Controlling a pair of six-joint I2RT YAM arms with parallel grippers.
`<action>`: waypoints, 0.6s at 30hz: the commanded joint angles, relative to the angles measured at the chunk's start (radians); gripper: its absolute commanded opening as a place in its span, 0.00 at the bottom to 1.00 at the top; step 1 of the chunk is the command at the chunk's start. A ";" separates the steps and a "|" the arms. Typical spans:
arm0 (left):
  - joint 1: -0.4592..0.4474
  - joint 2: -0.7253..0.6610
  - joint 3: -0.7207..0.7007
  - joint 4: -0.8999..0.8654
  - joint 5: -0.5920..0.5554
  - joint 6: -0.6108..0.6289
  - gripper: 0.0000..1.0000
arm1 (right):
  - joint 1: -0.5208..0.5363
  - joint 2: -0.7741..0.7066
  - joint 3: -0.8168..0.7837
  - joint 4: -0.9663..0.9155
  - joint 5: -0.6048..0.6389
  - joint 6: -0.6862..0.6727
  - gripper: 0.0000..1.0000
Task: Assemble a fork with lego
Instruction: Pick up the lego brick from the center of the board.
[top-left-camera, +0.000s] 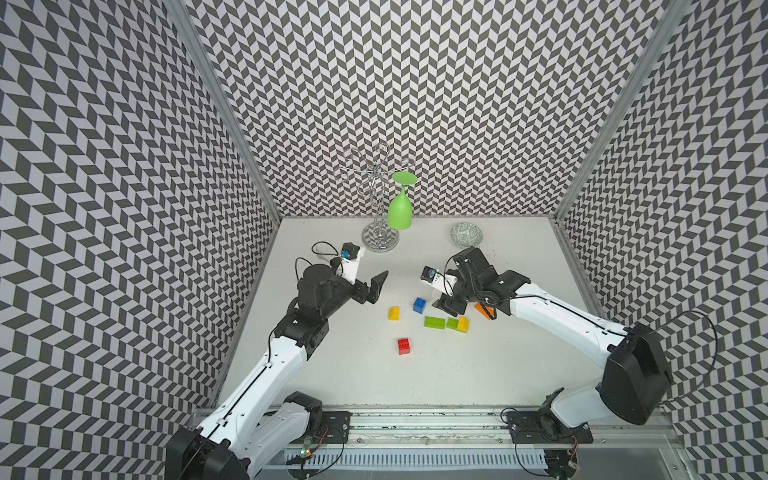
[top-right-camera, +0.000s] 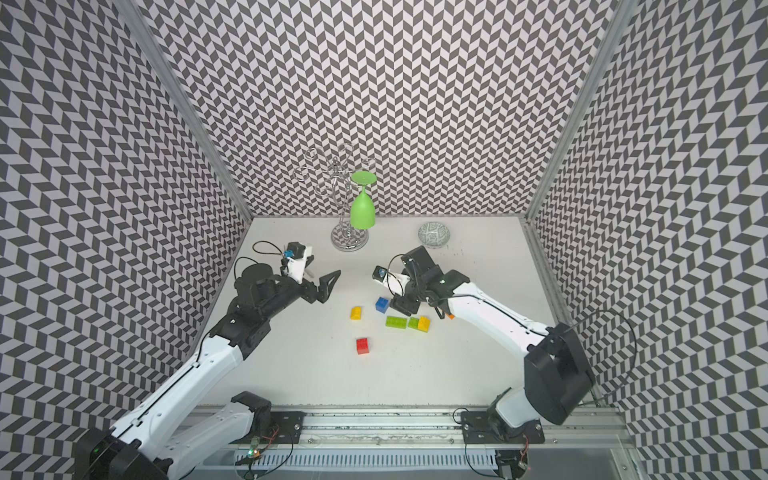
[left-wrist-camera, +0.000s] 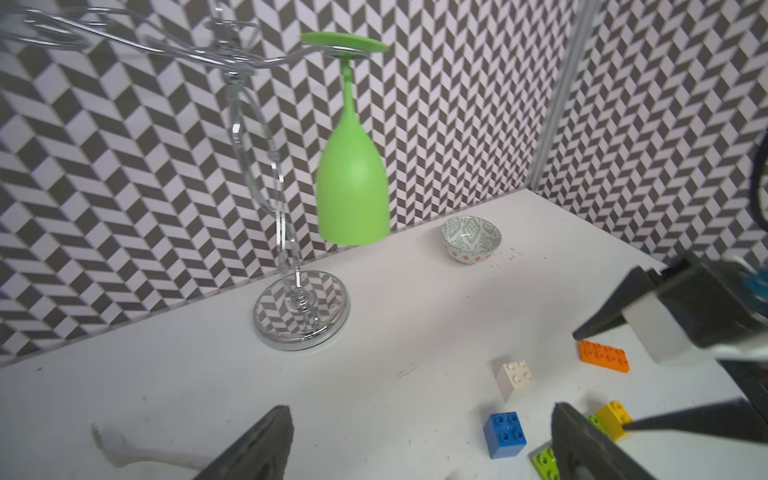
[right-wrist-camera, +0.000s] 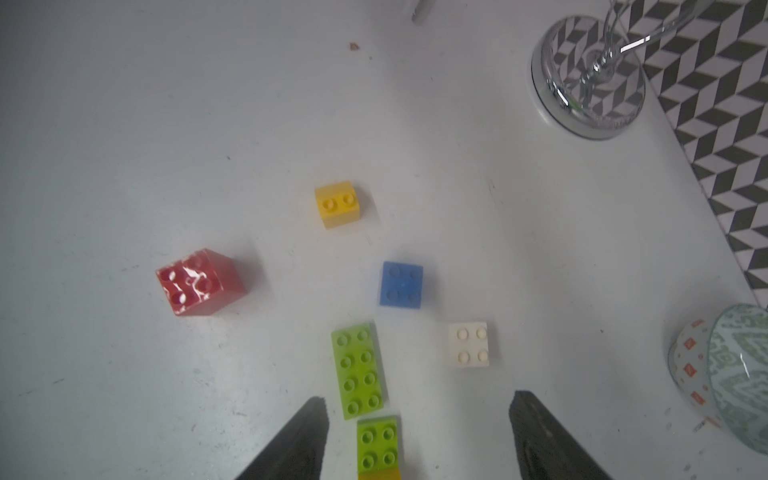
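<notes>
Right wrist view: your right gripper (right-wrist-camera: 417, 399) hangs with fingers spread and empty above loose bricks.
Your left gripper (left-wrist-camera: 419, 409) is spread and empty too. On the white table (right-wrist-camera: 124, 124) you see a red studded plastic brick (right-wrist-camera: 201, 282), yellow brick (right-wrist-camera: 337, 203), blue brick (right-wrist-camera: 401, 284), white brick (right-wrist-camera: 468, 344) and long lime-green brick (right-wrist-camera: 359, 370) lying apart. A short lime-green brick (right-wrist-camera: 377, 444) touches a second yellow brick (right-wrist-camera: 380, 473). A long orange brick (left-wrist-camera: 604, 356) lies near the right arm.

no readable text, labels, brands, numbers or signs anywhere in view
</notes>
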 joint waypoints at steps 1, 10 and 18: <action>0.092 0.008 0.044 -0.063 -0.019 -0.122 0.98 | 0.052 0.052 0.043 0.105 -0.052 0.017 0.72; 0.204 0.056 0.036 -0.144 -0.063 -0.240 0.99 | 0.137 0.262 0.191 0.062 -0.039 -0.017 0.72; 0.241 0.056 -0.013 -0.130 -0.079 -0.256 0.99 | 0.163 0.425 0.311 0.021 -0.025 -0.053 0.72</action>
